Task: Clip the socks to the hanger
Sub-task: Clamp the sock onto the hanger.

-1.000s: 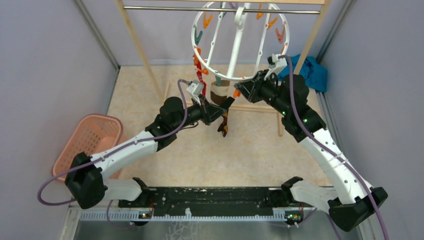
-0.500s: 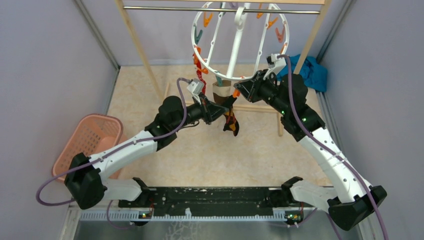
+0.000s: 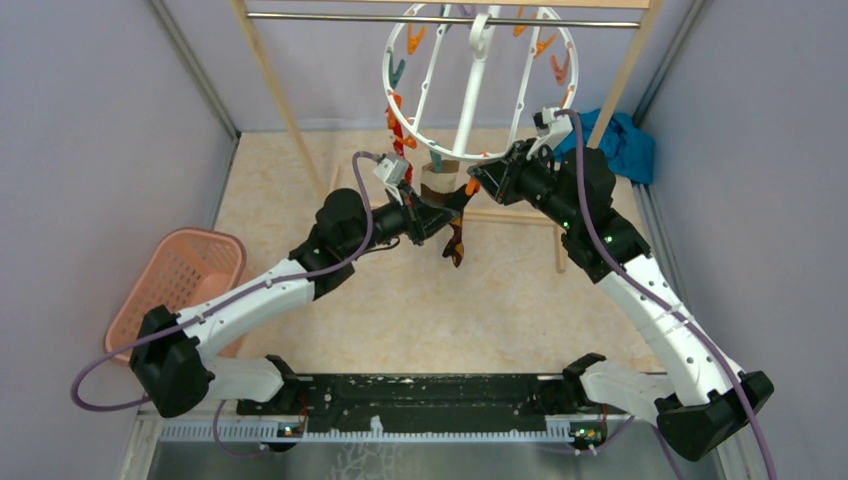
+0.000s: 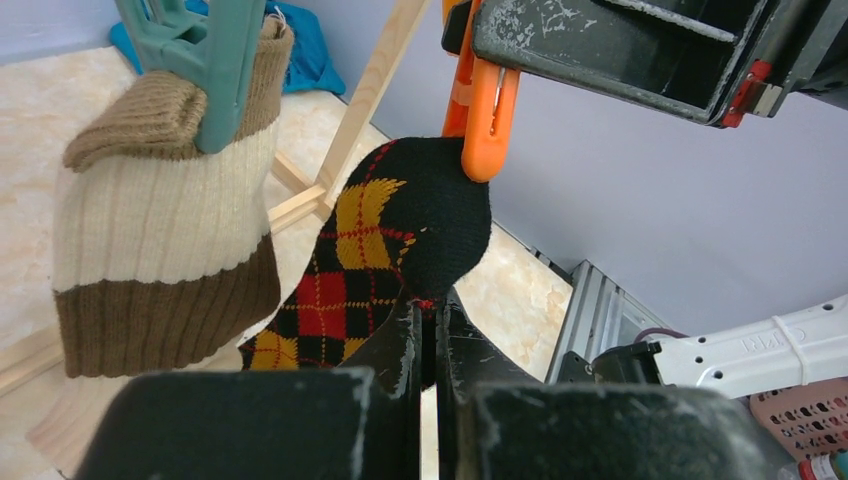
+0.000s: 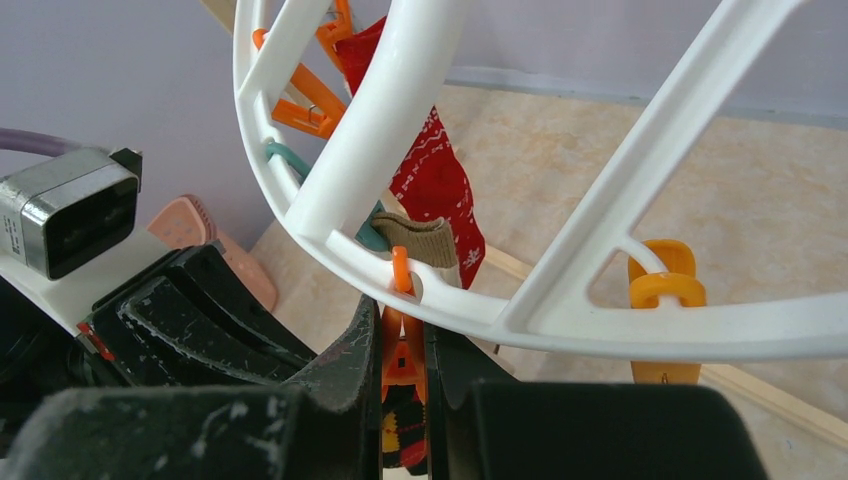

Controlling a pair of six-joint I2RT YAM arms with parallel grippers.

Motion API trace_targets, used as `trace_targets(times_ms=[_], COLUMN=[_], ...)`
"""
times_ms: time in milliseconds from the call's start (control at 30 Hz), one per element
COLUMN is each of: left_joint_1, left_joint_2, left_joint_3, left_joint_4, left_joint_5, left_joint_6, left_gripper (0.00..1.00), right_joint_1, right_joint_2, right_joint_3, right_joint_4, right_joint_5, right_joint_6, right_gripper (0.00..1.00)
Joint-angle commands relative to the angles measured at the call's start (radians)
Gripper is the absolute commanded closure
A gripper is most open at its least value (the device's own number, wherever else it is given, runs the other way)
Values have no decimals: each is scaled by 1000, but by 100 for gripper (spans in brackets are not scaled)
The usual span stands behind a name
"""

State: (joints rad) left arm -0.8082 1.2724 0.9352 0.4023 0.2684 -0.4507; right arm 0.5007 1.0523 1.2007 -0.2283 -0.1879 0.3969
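The left gripper (image 4: 428,310) sits at the bottom centre, its two dark fingers pressed together on the lower edge of a black sock with a red-and-yellow argyle pattern (image 4: 400,235). The sock's rounded black end points up and meets the lower tip of an orange plastic clip (image 4: 482,120). The scuffed black right gripper (image 4: 470,40) pinches that clip from the upper right. To the left, a teal plastic clip (image 4: 215,70) bites the folded top of a ribbed knit sock banded in tan, cream and brown (image 4: 160,230). Behind them a pale wooden rack leg (image 4: 375,90) slants over the speckled beige floor (image 4: 40,110), beside a teal-blue cloth (image 4: 312,55). A pink plastic basket (image 4: 800,420) shows at the lower right.
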Motion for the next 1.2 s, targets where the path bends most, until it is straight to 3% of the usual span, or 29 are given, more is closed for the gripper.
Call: trace_targets(times_ms=[0,700,1167], left_joint_1=[-6,-42,-80], left_joint_2=[19,56,72], left_joint_3=[44,117,52], left_joint_4=[35,38,125], left_joint_5=[-10,-56,-76], left_joint_6=[21,48,-2], left_gripper=[100,100,100], right_joint_1=[-2,-2,-2], right_joint_2=[-1,-6,-22], right_joint_3=[21,1,-8], right_joint_4=[-8,-3,25], right_joint_5=[-25,-20,7], right_joint_6=[5,5,21], right_gripper=[100,100,100])
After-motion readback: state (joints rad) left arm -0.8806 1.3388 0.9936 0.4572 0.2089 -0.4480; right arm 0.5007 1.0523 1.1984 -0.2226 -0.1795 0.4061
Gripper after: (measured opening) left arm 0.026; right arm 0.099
